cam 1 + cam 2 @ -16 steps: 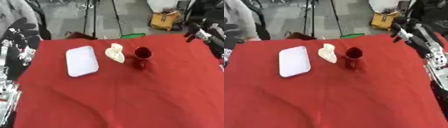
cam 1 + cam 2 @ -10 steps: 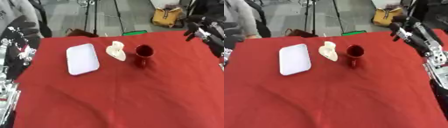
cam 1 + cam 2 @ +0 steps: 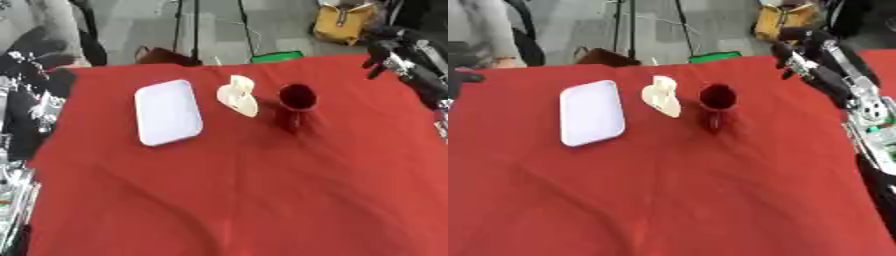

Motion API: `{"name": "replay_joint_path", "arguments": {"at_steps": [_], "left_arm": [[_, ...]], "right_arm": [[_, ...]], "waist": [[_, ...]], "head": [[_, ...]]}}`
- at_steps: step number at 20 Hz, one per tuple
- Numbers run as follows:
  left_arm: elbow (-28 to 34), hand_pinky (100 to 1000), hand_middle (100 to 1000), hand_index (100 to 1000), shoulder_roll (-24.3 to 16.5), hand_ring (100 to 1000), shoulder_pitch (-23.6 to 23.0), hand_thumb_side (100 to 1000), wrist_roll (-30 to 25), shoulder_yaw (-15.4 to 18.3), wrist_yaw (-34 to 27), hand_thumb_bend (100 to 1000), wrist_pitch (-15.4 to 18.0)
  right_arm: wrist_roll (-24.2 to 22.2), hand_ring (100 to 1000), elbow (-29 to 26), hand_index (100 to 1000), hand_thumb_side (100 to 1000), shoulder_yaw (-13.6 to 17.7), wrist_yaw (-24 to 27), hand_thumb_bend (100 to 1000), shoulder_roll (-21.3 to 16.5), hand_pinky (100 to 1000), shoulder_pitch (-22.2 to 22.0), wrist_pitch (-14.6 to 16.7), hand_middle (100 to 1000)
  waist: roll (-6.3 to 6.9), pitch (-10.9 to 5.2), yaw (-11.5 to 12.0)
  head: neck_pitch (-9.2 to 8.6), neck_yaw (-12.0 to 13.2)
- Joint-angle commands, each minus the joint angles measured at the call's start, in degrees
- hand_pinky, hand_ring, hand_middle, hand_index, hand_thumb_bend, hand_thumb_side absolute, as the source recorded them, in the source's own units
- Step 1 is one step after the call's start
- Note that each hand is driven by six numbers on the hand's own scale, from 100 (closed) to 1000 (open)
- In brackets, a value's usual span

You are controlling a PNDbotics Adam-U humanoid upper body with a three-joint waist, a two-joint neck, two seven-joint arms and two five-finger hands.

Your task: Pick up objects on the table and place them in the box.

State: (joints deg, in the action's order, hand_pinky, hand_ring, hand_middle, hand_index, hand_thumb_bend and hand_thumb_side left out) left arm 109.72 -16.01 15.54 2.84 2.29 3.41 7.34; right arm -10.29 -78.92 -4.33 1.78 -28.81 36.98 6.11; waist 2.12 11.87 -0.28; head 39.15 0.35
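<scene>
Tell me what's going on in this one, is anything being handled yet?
Nothing is held yet. The right hand hangs above the table's far right corner, apart from everything. On the red tablecloth lie a white rectangular tray, a cream-coloured object beside it and a dark red cup to its right, all untouched. The left hand shows partly at the left edge, and no box is in view.
</scene>
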Motion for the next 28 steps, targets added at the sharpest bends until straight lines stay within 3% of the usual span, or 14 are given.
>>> {"name": "replay_joint_path", "arguments": {"at_steps": [1, 7, 8, 12, 19, 28], "left_arm": [[1.66, 664, 750, 931, -0.32, 753, 1.18, 605, 0.08, 0.11, -0.48, 582, 0.37], [2.86, 664, 749, 932, 0.04, 753, 1.96, 604, -0.16, -0.26, -1.12, 588, 0.68], [2.92, 664, 749, 932, 0.02, 753, 2.02, 602, -0.22, -0.28, -1.06, 591, 0.62], [3.34, 664, 750, 932, 0.16, 754, 2.59, 602, -0.76, -0.73, -1.37, 594, 0.73], [3.29, 667, 752, 934, 0.09, 757, 2.67, 608, -1.65, -0.82, -1.37, 596, 0.64], [3.22, 667, 754, 935, 0.1, 758, 2.66, 608, -2.13, -0.81, -1.21, 599, 0.63]], "right_arm": [[-0.88, 611, 0.07, 872, 662, -0.3, -1.45, 617, -2.71, 519, 2.34, 0.24, 837], [-6.12, 714, 3.65, 916, 654, -2.55, -8.52, 669, -4.53, 621, 7.83, 2.44, 883], [-7.25, 779, 4.15, 939, 638, -2.95, -9.85, 701, -4.61, 706, 8.35, 3.17, 910], [-14.48, 836, 8.59, 961, 606, -4.82, -18.45, 751, -3.88, 801, 12.15, 7.75, 931], [-24.8, 843, 14.09, 960, 551, -6.36, -28.95, 801, -2.38, 813, 13.32, 13.41, 917], [-28.61, 853, 14.51, 959, 527, -6.55, -32.43, 820, -2.06, 834, 13.13, 15.54, 917]], "waist": [[-0.3, -0.22, 0.63], [-1.05, 1.64, 3.52], [-1.13, 1.75, 3.81], [-1.51, 2.23, 5.36], [-1.45, 2.06, 5.51], [-1.26, 1.89, 4.76]], "head": [[-1.04, -0.64], [-2.33, -2.47], [-2.41, -2.68], [-2.86, -4.2], [-2.94, -4.91], [-3.14, -4.75]]}}
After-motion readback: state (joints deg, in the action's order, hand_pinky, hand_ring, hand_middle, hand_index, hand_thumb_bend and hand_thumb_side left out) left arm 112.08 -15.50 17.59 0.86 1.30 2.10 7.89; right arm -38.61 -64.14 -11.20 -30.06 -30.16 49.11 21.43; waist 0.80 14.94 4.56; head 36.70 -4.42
